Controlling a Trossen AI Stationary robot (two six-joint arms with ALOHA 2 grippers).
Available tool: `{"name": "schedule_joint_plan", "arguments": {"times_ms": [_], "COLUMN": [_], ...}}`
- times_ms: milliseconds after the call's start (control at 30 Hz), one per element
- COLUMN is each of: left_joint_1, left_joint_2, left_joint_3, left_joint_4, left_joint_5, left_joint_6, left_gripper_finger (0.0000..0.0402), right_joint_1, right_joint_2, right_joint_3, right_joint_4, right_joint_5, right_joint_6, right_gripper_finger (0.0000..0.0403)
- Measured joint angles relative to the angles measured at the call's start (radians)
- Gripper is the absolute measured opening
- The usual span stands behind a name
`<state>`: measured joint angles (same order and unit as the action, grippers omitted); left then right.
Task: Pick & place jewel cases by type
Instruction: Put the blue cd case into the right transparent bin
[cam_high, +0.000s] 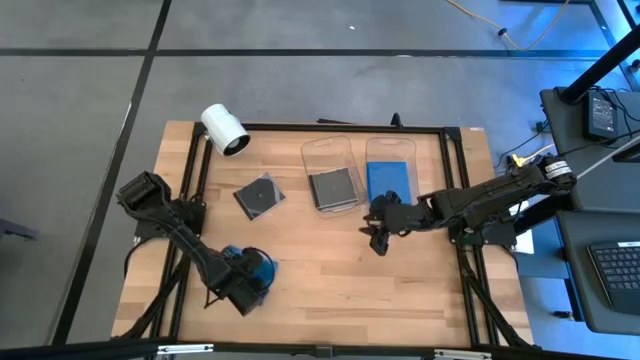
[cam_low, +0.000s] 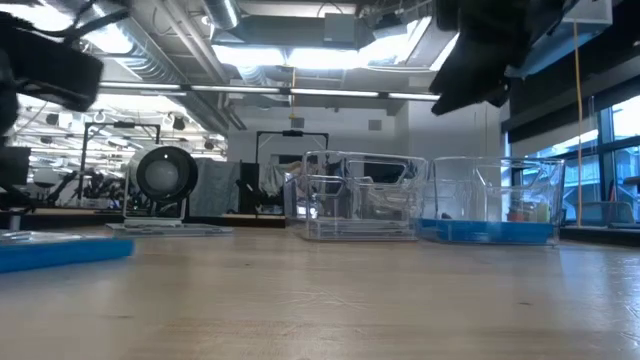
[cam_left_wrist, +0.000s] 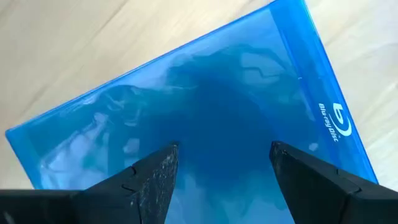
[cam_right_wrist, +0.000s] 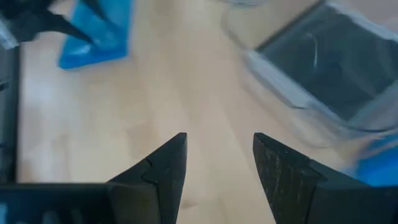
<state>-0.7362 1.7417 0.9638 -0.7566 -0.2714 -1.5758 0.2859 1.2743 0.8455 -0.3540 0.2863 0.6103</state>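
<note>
Left gripper (cam_high: 250, 285) hovers spread wide right over the blue jewel case (cam_high: 258, 270) at the table's near-left, nothing held, the case directly beneath its fingers. Right gripper (cam_high: 378, 240) waits mid-table, parted and empty.

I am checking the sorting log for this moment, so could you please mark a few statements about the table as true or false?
1. The left claw hangs open over a blue jewel case. True.
2. A dark jewel case with a disc lies loose on the table. True.
3. The right claw grips a blue case. False: it is open and empty, over bare wood.
4. Both clear tubs are empty. False: the left tub holds a dark case, the right tub a blue one.
5. The white cylinder sits at the table's far left corner. True.
</note>
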Motion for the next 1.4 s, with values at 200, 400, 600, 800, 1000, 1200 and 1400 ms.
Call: {"name": "schedule_joint_plan", "arguments": {"times_ms": [200, 400, 600, 800, 1000, 1200, 1400], "left_joint_1": [0.071, 0.163, 0.231, 0.249, 0.226, 0.179, 0.119], "left_joint_2": [0.039, 0.049, 0.106, 0.164, 0.111, 0.052, 0.043], "left_joint_3": [0.001, -0.004, -0.004, -0.001, -0.008, 0.04, 0.104], "left_joint_4": [0.109, 0.319, 0.573, 0.705, 0.711, 0.577, 0.377], "left_joint_5": [-0.068, -0.117, -0.061, -0.027, -0.094, -0.159, -0.199], "left_joint_6": [0.291, 0.644, 0.931, 1.081, 1.247, 1.393, 1.384], "left_gripper_finger": [0.0252, 0.025, 0.0235, 0.0219, 0.0216, 0.0216, 0.0216], "right_joint_1": [0.105, 0.17, 0.182, 0.167, 0.131, 0.102, 0.09], "right_joint_2": [0.005, 0.101, 0.271, 0.454, 0.526, 0.54, 0.54], "right_joint_3": [0.0, 0.0, 0.0, -0.001, -0.001, 0.0, -0.001], "right_joint_4": [0.057, 0.091, 0.3, 0.477, 0.495, 0.59, 0.605], "right_joint_5": [-0.001, 0.087, 0.1, -0.003, -0.021, -0.078, -0.079], "right_joint_6": [0.068, 0.146, 0.149, 0.229, 0.315, 0.328, 0.337], "right_gripper_finger": [0.0188, 0.0188, 0.0188, 0.0188, 0.0188, 0.0188, 0.0188]}}
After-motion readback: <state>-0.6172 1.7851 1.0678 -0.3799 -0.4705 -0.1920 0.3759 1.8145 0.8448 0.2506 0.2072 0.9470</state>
